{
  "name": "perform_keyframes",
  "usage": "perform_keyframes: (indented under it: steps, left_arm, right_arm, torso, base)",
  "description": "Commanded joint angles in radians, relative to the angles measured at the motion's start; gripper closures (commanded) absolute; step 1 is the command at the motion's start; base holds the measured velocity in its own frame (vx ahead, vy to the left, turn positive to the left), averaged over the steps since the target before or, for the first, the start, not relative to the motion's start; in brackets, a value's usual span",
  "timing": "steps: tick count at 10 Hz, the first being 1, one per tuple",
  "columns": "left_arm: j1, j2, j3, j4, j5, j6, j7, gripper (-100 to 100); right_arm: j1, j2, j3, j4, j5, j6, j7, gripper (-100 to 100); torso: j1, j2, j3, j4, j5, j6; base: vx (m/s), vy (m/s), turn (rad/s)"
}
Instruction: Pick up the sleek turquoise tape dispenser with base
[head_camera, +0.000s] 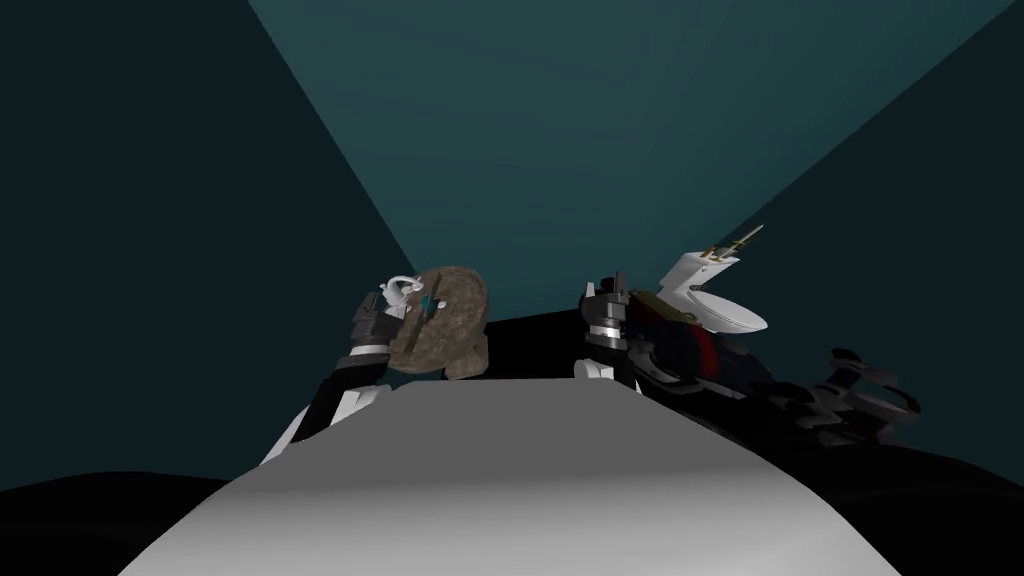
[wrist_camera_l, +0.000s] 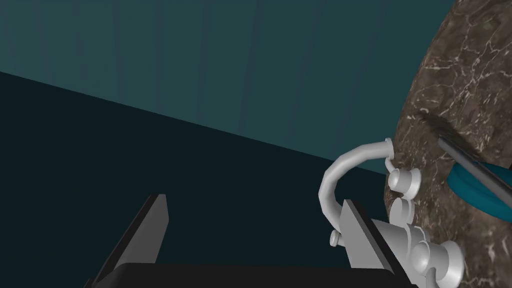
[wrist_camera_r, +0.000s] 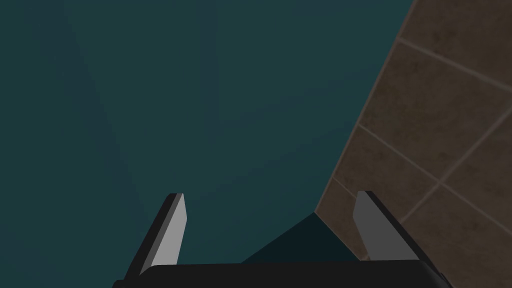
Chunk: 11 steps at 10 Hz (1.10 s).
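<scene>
The turquoise tape dispenser (wrist_camera_l: 475, 189) peeks in as a curved teal piece crossed by a dark grey blade, lying on a brown marbled round basin (wrist_camera_l: 460, 90). In the head view it is a small teal spot (head_camera: 430, 303) on that basin (head_camera: 450, 330). My left gripper (wrist_camera_l: 255, 200) is open with nothing between its fingers, and stands beside the basin's white tap (wrist_camera_l: 345, 170), short of the dispenser. One left finger (wrist_camera_l: 362, 235) is close to the tap's base. The left gripper (head_camera: 390, 302) sits at the basin's left edge. My right gripper (wrist_camera_r: 270, 195) is open and empty, held up at the right (head_camera: 608, 290).
A white toilet (head_camera: 715, 295) stands to the right, with dark red and black objects (head_camera: 700, 355) below it. Dark teal walls close in on both sides. A black area lies to the right of the basin.
</scene>
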<state>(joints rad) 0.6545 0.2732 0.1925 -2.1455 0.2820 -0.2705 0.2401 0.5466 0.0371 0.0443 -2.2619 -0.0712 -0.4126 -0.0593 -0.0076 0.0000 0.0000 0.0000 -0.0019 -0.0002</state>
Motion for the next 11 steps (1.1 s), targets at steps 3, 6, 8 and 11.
perform_keyframes:
  steps: [3,6,8,11]
  left_arm:
    - [0.040,0.064,0.082,0.066,0.088,0.075,0.056,-100]
    - [0.107,0.130,0.188,0.150,0.189,0.186,0.131,-100]
    - [0.128,0.149,0.236,0.180,0.241,0.237,0.157,-100]
    - [0.167,0.181,0.320,0.241,0.314,0.323,0.210,-100]
  right_arm:
    - [0.000,0.000,0.000,0.000,0.000,0.000,0.000,0]
    - [0.000,0.000,0.000,0.000,0.000,0.000,0.000,0]
    - [0.000,0.000,0.000,0.000,0.000,0.000,0.000,0]
    - [0.000,0.000,0.000,0.000,0.000,0.000,0.000,0]
  torso:
    - [-0.002,-0.001,-0.001,0.000,0.000,0.001]
    - [-0.002,-0.001,-0.001,0.000,0.000,0.001]
    - [0.000,-0.002,-0.001,0.000,0.000,0.000]
    - [0.000,-0.002,-0.001,-0.001,0.000,0.000]
  base:
    - [0.028,-0.130,-0.155]
    - [0.043,-0.148,-0.219]
    - [0.064,-0.108,-0.122]
    - [0.079,-0.116,-0.173]
